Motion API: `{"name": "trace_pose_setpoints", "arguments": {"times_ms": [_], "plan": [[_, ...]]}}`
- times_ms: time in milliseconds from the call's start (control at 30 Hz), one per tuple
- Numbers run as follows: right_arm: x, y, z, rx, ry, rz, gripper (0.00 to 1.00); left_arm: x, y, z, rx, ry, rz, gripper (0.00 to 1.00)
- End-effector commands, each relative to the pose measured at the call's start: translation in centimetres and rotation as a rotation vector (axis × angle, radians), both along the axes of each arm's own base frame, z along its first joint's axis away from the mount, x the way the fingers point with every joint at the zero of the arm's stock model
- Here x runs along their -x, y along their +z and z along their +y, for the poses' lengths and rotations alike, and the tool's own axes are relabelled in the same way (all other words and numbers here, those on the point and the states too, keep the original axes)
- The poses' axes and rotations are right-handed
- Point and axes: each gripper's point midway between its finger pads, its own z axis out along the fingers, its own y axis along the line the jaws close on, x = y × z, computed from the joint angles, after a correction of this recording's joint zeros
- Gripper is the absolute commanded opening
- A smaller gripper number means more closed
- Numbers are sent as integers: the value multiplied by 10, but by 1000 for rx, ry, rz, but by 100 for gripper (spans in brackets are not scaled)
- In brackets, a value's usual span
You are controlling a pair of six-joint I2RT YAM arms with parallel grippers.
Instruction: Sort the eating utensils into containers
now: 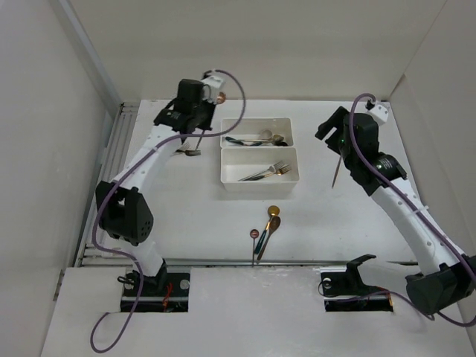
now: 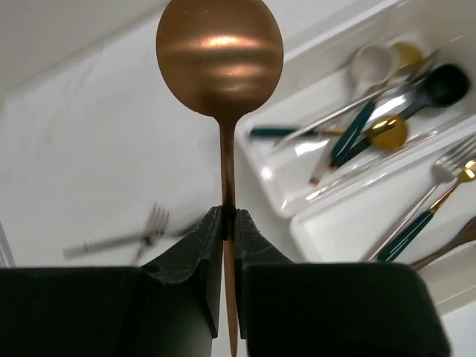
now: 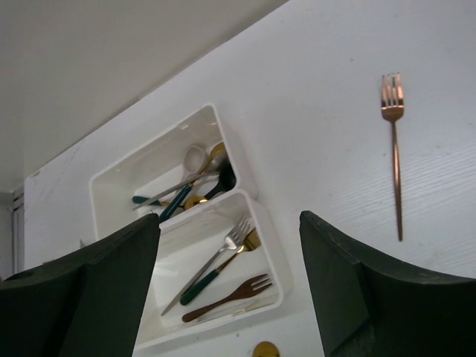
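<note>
Holding a copper spoon (image 2: 220, 59), left gripper (image 2: 229, 223) hangs near perhaps-silver fork (image 2: 123, 239).

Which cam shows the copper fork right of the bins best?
Right wrist: the copper fork is in view end to end, tines distinct. Top external shows it only as a thin dark sliver. Left wrist doesn't show it.

bins (image 1: 259, 187) mid-table (touching), open table (image 1: 201, 223) either side

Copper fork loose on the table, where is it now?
Top view, right side: the copper fork lies on the table, right of the nearer white bin, not touching it.
</note>
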Motion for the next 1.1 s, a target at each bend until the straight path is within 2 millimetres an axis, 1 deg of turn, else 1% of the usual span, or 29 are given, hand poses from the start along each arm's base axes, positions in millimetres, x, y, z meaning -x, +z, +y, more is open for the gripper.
{"name": "trace_pose_setpoints", "arguments": {"times_ms": [0,33,67,100,133,167,200,233,267,333,367,433,467,500,533,567,600,667,700,767,800,833,867,900,933,967,1000,1033,1067], "plan": [[2,15,-17,0,4,-57,81,-22,29,-55,-215,-282,-197,0],[0,15,-27,-2,-21,-56,82,-20,29,-79,-246,-343,-230,0],[1,11,-33,6,-23,-51,84,-23,30,-92,-280,-378,-261,0],[1,4,-38,7,-31,-35,84,-31,39,-105,-299,-395,-328,0],[0,4,-41,8,-22,-31,84,-32,30,-124,-361,-464,-358,0],[-1,-8,-52,12,-46,4,84,-38,34,-134,-384,-477,-414,0],[0,-10,-56,10,-53,15,84,-37,25,-142,-417,-515,-413,0],[-2,-18,-59,12,-57,43,84,-43,16,-153,-447,-535,-435,0],[-3,-24,-68,3,-88,63,84,-43,15,-166,-469,-559,-461,0],[-2,-35,-74,-17,-113,103,84,-50,12,-177,-516,-593,-513,0],[-3,-42,-78,-23,-131,121,84,-52,2,-185,-535,-609,-517,0],[-2,-52,-89,-36,-158,142,84,-56,-11,-187,-573,-630,-537,0],[-1,-57,-89,-53,-156,152,84,-59,-11,-196,-575,-633,-578,0],[-1,-64,-92,-62,-158,159,84,-61,-10,-196,-588,-636,-599,0],[-3,-65,-90,-75,-153,153,84,-63,-17,-197,-603,-644,-607,0],[-2,-70,-94,-75,-164,163,84,-64,-17,-197,-634,-658,-624,0],[-3,-68,-94,-76,-164,153,84,-63,-32,-203,-647,-679,-618,0],[-7,-94,-95,-76,-165,214,85,-65,-40,-205,-657,-687,-614,0],[-9,-100,-95,-82,-170,231,86,-67,-51,-206,-660,-692,-603,0],[-12,-116,-100,-87,-180,277,86,-69,-57,-203,-676,-677,-589,1],[-18,-130,-97,-99,-179,317,86,-70,-65,-202,-686,-675,-574,7],[-20,-140,-103,-99,-195,344,86,-71,-65,-198,-690,-649,-565,11],[-24,-142,-108,-110,-215,357,86,-72,-65,-196,-688,-633,-559,19],[-29,-158,-108,-106,-218,403,86,-73,-61,-195,-677,-613,-560,28],[-30,-166,-111,-96,-231,431,86,-74,-61,-192,-673,-584,-550,47],[-35,-167,-113,-90,-239,439,86,-74,-56,-189,-662,-561,-550,53],[-36,-173,-113,-87,-240,466,85,-74,-52,-191,-630,-543,-541,54],[-40,-190,-115,-64,-243,512,85,-75,-40,-190,-615,-518,-542,54],[-41,-197,-116,-46,-234,542,83,-74,-31,-190,-589,-502,-544,54]]}}
